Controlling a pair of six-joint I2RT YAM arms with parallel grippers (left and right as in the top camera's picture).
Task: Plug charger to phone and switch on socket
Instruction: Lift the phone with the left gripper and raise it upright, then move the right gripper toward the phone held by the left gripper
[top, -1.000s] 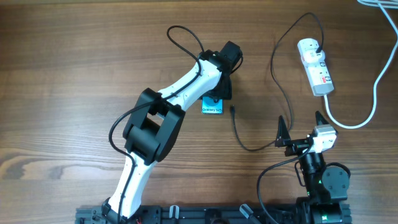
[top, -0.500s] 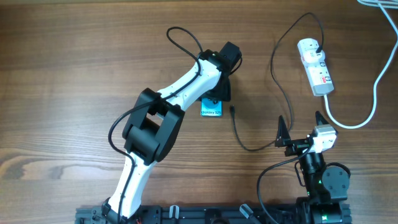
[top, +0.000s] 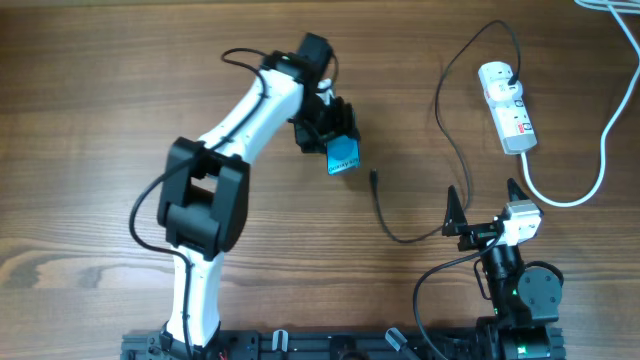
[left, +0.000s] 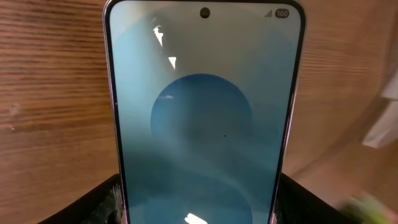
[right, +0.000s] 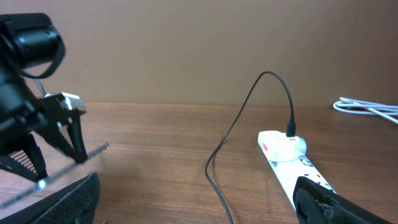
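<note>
My left gripper (top: 335, 138) is shut on the phone (top: 343, 156), a cyan-screened phone held off the table and tilted. In the left wrist view the phone (left: 202, 118) fills the frame between my two black fingers (left: 202, 214). The charger's small connector tip (top: 373, 177) lies on the table just right of the phone. Its thin black cable (top: 438, 110) loops up to a black plug (top: 512, 74) seated in the socket (top: 507, 108), a white power strip. My right gripper (top: 487, 203) is open and empty, well above the table near the cable's loop. The right wrist view shows the socket (right: 292, 163) and the cable (right: 242, 112).
The socket's thick white cord (top: 603, 150) curves along the right edge and runs off the top right corner. The arms' base rail (top: 330, 345) lies along the front edge. The left arm (right: 31, 74) shows at the left of the right wrist view.
My left arm has risen and turned, lifting the phone off the table and tilting it. The charger, socket and right arm have not moved.
</note>
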